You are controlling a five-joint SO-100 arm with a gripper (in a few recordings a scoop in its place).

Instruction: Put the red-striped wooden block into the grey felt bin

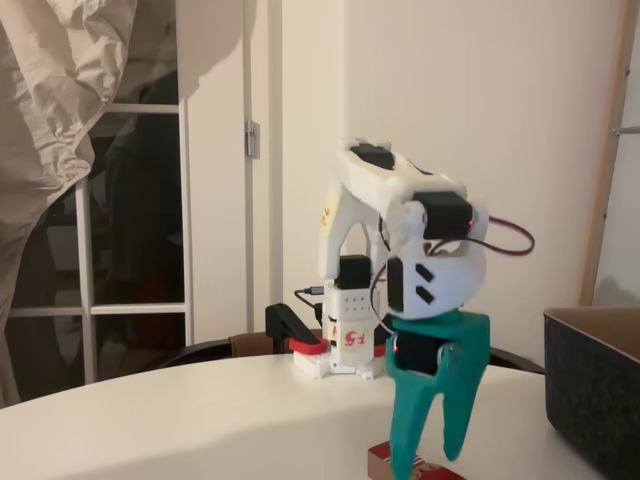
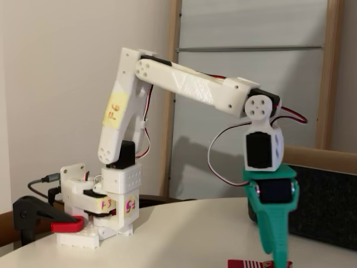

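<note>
A white plastic robot arm (image 1: 400,210) is reaching out from its base over a smooth, pale, rounded table (image 1: 200,420). Its matte teal gripper (image 1: 432,462) is pointing down at a slant, the two tapered fingers spread apart in one fixed view, straddling the red-striped wooden block (image 1: 385,462). The block is lying flat on the table at the bottom edge of both fixed views, a small rectangular piece with a dark red side and thin red stripes (image 2: 248,263); whether the fingers are touching it, I cannot tell. The grey felt bin (image 1: 595,400), boxy, with a fuzzy charcoal wall and a tan rim, is standing just beside the gripper on the right.
</note>
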